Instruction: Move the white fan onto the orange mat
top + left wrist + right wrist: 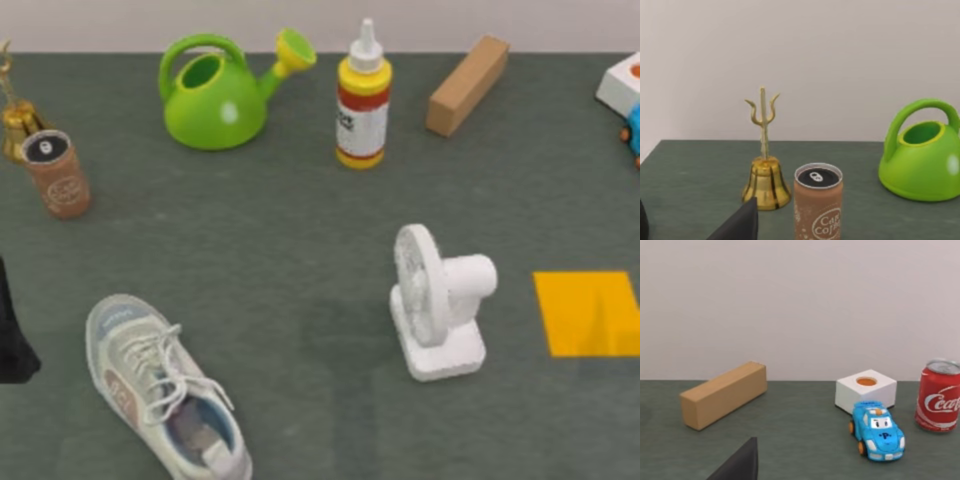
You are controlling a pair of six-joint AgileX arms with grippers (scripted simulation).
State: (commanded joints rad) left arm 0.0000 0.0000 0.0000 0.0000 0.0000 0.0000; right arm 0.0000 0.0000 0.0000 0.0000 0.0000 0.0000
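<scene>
From above, the white fan (440, 303) stands on the counter (300, 260), near the orange mat (588, 312) to its right, with bare counter between; a green watering can (215, 95), glue bottle (363, 100) and shoe (165, 385) lie elsewhere. The left arm (12, 335) shows only at the left edge.

The left wrist view shows a brass bell (765, 175) beside a coffee can (818, 202).

The right wrist view adds a wooden block (722, 395), white box (866, 392), toy car (877, 430) and red can (939, 395). I cannot tell either arm's fingers.

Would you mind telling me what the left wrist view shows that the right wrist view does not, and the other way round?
Only the left wrist view shows a gold bell, a brown coffee can and a green watering can. Only the right wrist view shows a tan wooden block, a white box with an orange mark, a blue toy car and a red cola can. Both show the dark green table and the pale wall; neither shows the white fan or orange mat.
</scene>
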